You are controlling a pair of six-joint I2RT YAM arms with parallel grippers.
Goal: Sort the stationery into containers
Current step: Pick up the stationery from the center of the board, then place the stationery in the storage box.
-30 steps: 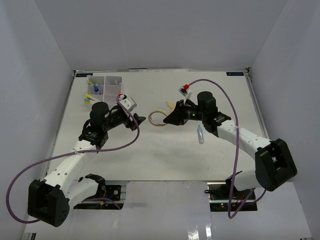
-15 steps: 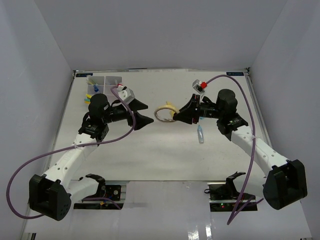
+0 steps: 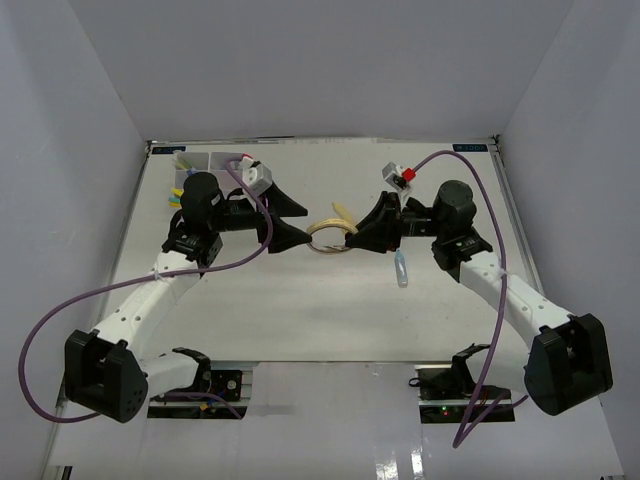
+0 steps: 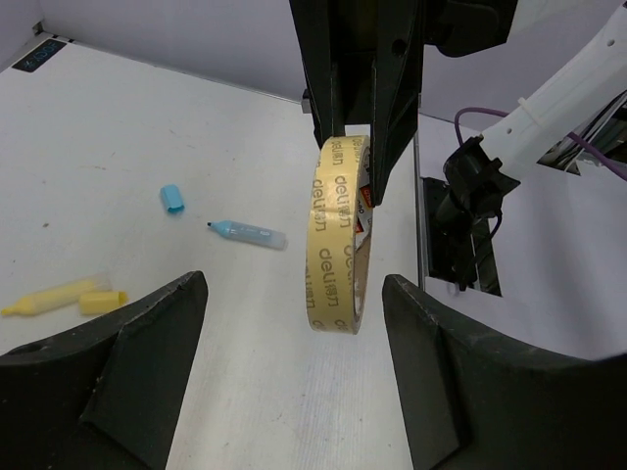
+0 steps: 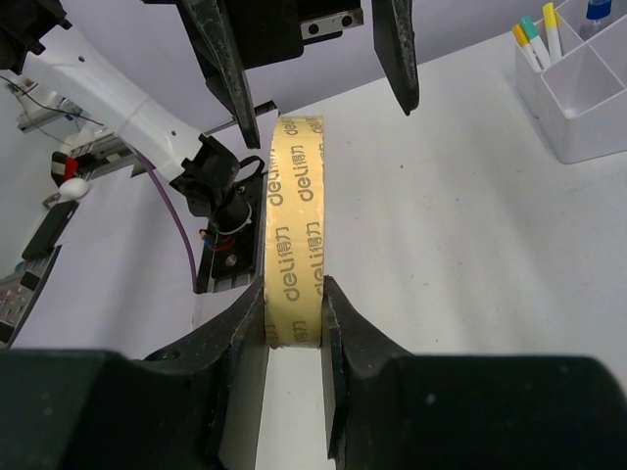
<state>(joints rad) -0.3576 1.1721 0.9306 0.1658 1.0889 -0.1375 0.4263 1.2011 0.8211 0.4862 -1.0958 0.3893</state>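
A tan tape ring (image 3: 329,238) hangs above the table at its middle. My right gripper (image 3: 354,236) is shut on it. In the right wrist view both fingers of the right gripper (image 5: 294,294) press the near side of the ring (image 5: 299,215). My left gripper (image 3: 298,225) faces it from the left, open. In the left wrist view the ring (image 4: 338,235) hangs edge-on between and just ahead of the wide-apart fingers of the left gripper (image 4: 296,286), touching neither. The white organizer tray (image 3: 222,162) stands at the far left, partly hidden by the left arm.
A light blue marker (image 3: 401,268) lies on the table below the right gripper, its loose cap (image 4: 171,199) nearby. A yellow highlighter (image 4: 54,297) and its cap (image 4: 103,302) lie behind the ring. Coloured pens (image 5: 534,34) stand in the tray (image 5: 578,108).
The right gripper has lifted the tape ring off the table and turned it toward the left arm. The left gripper has swung right and up to face the ring, staying open.
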